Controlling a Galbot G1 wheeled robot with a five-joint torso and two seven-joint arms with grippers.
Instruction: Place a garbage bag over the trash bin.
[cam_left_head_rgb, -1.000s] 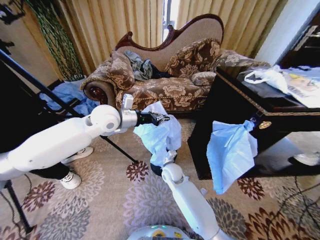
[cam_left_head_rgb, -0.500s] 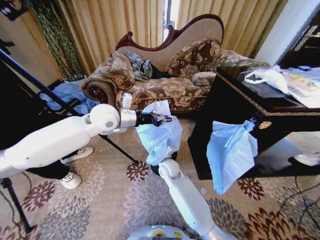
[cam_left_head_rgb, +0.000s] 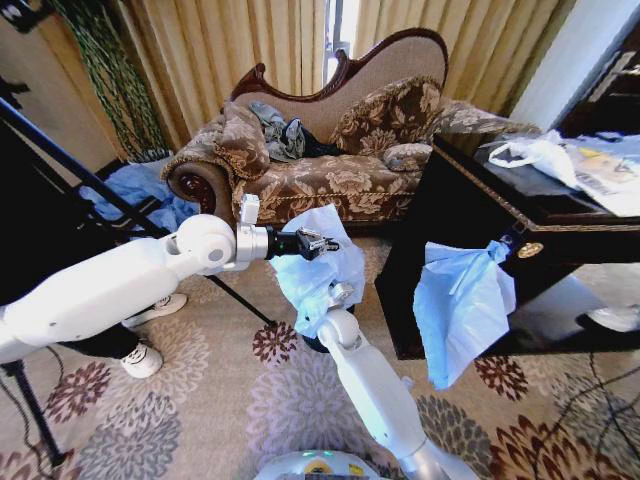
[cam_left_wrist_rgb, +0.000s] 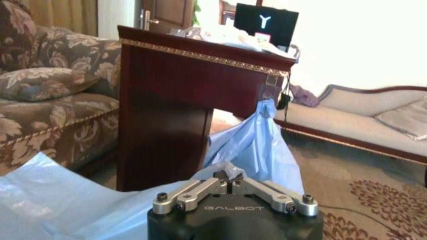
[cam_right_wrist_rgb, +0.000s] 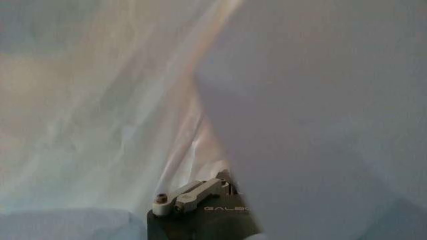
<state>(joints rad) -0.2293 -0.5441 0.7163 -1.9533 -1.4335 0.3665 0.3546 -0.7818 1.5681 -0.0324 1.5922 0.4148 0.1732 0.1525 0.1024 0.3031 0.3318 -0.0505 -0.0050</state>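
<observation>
On the left, the left gripper (cam_left_head_rgb: 318, 243) pinches the top edge of the garbage bag (cam_left_head_rgb: 325, 262), which spreads sideways between the grippers above the trash bin (cam_left_head_rgb: 318, 342). Right of it, the right gripper (cam_right_wrist_rgb: 200, 192) is buried inside the bag, its grip hidden.

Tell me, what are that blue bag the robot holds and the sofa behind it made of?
The garbage bag looks like thin, translucent light-blue plastic film: it crinkles and light glows through it in the right wrist view. The sofa seems to be woven floral fabric, matte, over a dark polished wood frame, judging by its glossy carved edge.
</observation>
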